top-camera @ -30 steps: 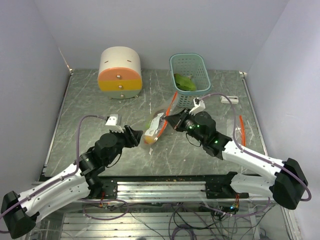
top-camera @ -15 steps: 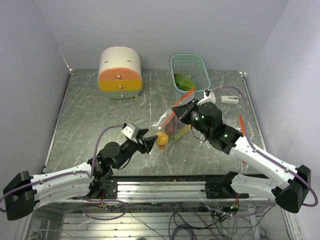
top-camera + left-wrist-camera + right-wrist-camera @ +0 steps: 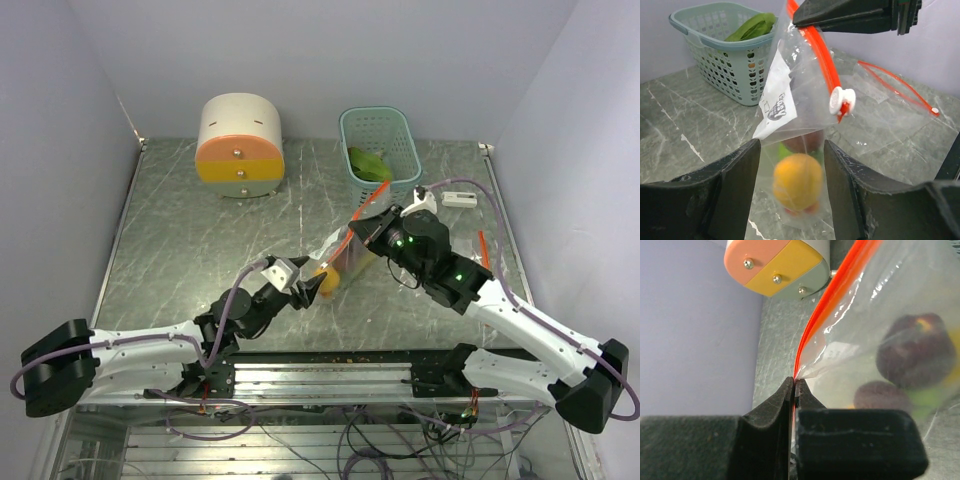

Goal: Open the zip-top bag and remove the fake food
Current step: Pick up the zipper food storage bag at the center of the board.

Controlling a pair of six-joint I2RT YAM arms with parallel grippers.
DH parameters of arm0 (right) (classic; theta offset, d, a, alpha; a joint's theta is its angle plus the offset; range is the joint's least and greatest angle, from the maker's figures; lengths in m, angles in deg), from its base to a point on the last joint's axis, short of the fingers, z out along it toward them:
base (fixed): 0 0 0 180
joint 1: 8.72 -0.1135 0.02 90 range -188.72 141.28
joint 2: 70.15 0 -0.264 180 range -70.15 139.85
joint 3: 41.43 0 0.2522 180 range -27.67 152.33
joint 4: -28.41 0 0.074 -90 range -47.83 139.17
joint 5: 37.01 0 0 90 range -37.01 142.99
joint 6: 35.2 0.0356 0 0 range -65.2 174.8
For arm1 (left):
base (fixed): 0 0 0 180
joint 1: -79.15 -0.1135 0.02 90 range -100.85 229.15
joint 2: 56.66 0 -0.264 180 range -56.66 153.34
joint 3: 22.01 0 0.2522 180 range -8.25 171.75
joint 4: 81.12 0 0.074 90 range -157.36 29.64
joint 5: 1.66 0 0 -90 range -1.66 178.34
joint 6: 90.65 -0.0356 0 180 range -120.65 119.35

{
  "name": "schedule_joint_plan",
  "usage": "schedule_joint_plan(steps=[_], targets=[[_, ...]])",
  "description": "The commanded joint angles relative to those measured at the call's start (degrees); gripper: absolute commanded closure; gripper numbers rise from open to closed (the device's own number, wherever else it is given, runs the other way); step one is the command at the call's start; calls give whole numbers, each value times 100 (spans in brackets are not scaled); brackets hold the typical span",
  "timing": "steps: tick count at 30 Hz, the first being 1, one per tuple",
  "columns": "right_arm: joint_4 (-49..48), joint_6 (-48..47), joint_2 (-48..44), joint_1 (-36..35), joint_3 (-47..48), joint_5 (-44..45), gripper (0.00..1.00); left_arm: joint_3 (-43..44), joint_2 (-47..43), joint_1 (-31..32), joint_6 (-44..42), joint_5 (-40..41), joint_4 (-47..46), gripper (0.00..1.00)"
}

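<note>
**Right gripper.** The right gripper is fully closed on the orange-red closure strip of the clear plastic zip-top bag. The bag is suspended from this grip over the middle of the grey marbled table. Whether the lower end of the bag touches the table cannot be determined. A white plastic slider is seated on the closure strip below the clamped point.

**Left gripper.** The left gripper is partly open, with one finger placed on each side of the lower part of the bag. Whether the fingers touch the film cannot be determined.

**Fake food.**
- A round orange toy fruit is seen at the bottom of the bag, between the left fingers but apart from both.
- Two dark red-purple toy pieces and a lime-green piece are contained in the bag above it.
- A flat green leafy piece is lying in the pale teal perforated plastic basket at the rear of the table, behind the bag.

**Other items.** A round cream drawer box with orange and yellow fronts is located at the rear left, well apart from the bag. A second clear bag with a red strip is lying flat on the table to the right.
</note>
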Motion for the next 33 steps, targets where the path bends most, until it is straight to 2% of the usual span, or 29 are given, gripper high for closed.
schedule_joint_plan(steps=[1,10,20,29,33], targets=[[-192,95,44,22,-61,-130,100,336,122,128,-226,-133,-567,36],[-671,262,77,24,-323,-630,100,417,313,269,-256,-125,-767,41],[-943,464,32,17,-554,-894,100,339,347,310,-154,33,-934,55],[-827,391,4,23,-321,-783,100,175,524,375,80,-72,-1126,43],[-922,424,-6,19,-304,-839,100,14,646,520,-2,179,-1448,36]])
